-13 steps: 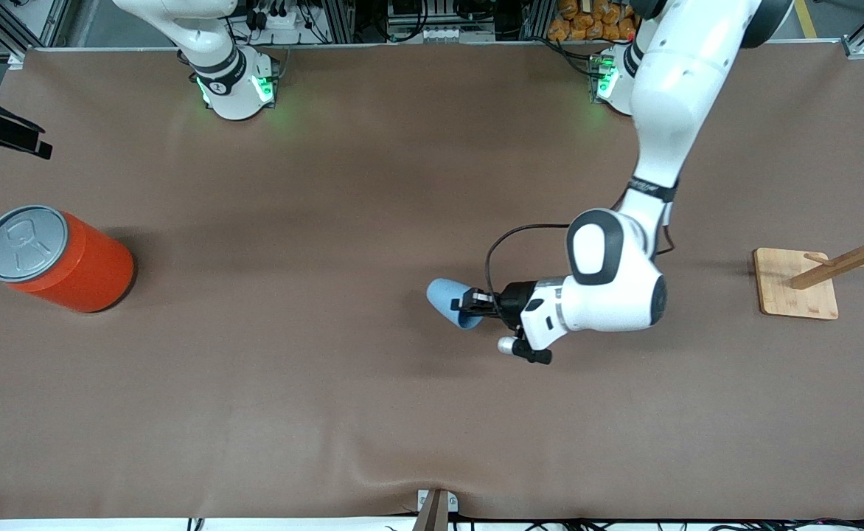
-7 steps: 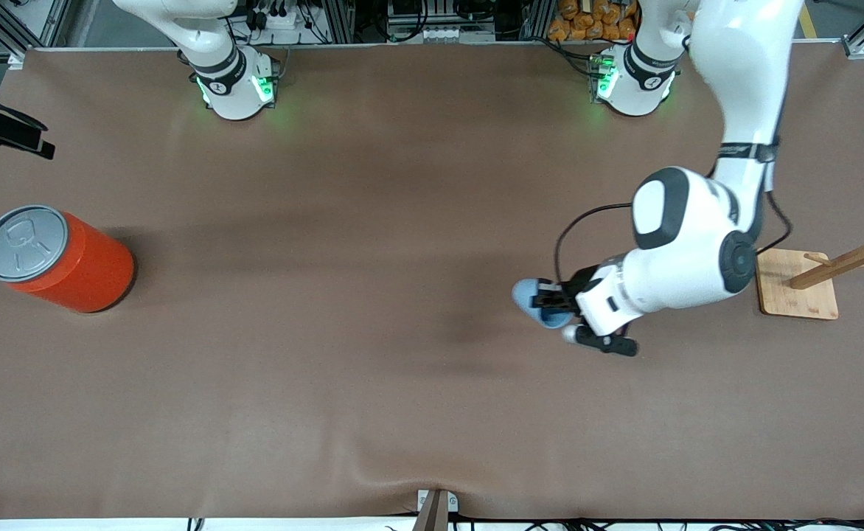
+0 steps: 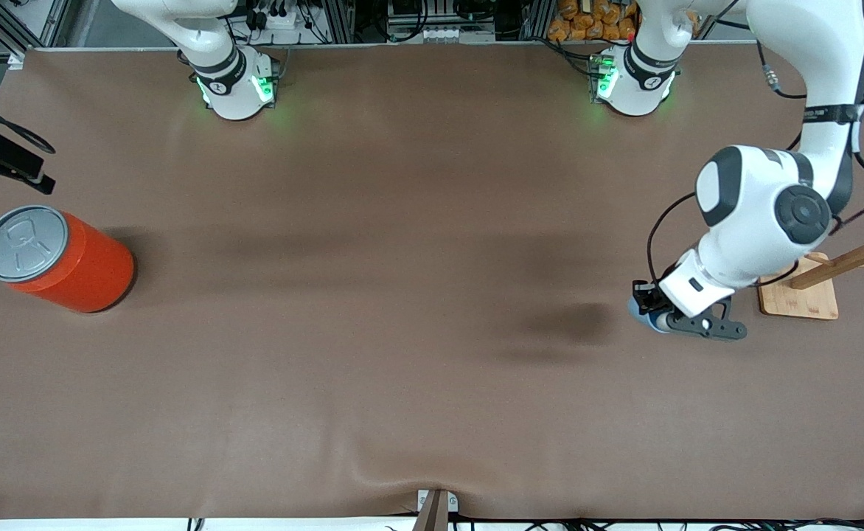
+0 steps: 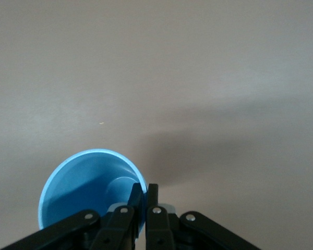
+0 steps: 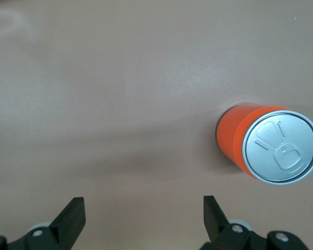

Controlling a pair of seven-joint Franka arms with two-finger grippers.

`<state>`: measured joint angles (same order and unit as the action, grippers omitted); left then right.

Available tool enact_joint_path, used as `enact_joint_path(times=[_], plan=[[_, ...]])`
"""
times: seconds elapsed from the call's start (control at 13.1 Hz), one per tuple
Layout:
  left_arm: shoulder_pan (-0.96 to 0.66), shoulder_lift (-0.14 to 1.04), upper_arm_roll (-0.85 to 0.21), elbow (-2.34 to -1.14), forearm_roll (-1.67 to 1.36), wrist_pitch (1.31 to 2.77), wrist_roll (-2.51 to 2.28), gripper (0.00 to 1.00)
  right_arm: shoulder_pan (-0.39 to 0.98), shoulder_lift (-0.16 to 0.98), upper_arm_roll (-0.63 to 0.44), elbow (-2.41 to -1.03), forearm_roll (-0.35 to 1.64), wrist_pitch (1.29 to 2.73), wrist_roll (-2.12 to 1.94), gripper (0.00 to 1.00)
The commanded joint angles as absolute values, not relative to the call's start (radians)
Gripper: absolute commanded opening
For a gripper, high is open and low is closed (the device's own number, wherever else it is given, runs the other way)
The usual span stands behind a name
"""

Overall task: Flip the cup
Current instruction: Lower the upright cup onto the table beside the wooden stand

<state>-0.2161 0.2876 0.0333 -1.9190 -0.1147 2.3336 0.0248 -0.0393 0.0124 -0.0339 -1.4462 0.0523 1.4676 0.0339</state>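
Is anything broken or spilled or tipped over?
Nothing looks broken or spilled. The orange can stands upright. The left gripper, by the wooden rack, pinches the blue cup by its rim. The right gripper waits open.

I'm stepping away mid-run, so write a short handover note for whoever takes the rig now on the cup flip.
Left gripper: fingers shut on the rim of the cup, holding it in the air over the table, beside the wooden rack at the left arm's end.
Right gripper: open, holding nothing, up in the air near the orange can at the right arm's end; this arm waits.
Done: the cup is gripped and off the table.
Left: turn the cup over, set it down, let go. I cannot tell its tilt exactly; the left wrist view looks into its open mouth.
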Motion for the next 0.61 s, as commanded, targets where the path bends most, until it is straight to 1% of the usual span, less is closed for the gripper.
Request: enact_joint_path(times=[0.0,0.08,0.31,0.53], plan=[[-0.183,0.229,0.031,-2.212,-0.043,2.684,0.011,0.00,-0.098,0.003,-0.035,-1.439,0.048,1.468,0.021,1.00],[-0.183,0.236,0.029,-2.255,-0.032,2.760,-0.003,0.00,-0.124,0.003,-0.035,-1.439,0.049,1.462,0.017,1.00],[-0.196,0.230,0.023,-2.287,-0.031,2.757,-0.097,0.00,-0.129,0.002,-0.032,-1.440,0.046,1.457,0.005,1.00],[-0.218,0.221,0.018,-2.299,-0.025,2.752,-0.149,0.00,-0.103,0.006,-0.021,-1.442,0.054,1.448,0.017,1.00]])
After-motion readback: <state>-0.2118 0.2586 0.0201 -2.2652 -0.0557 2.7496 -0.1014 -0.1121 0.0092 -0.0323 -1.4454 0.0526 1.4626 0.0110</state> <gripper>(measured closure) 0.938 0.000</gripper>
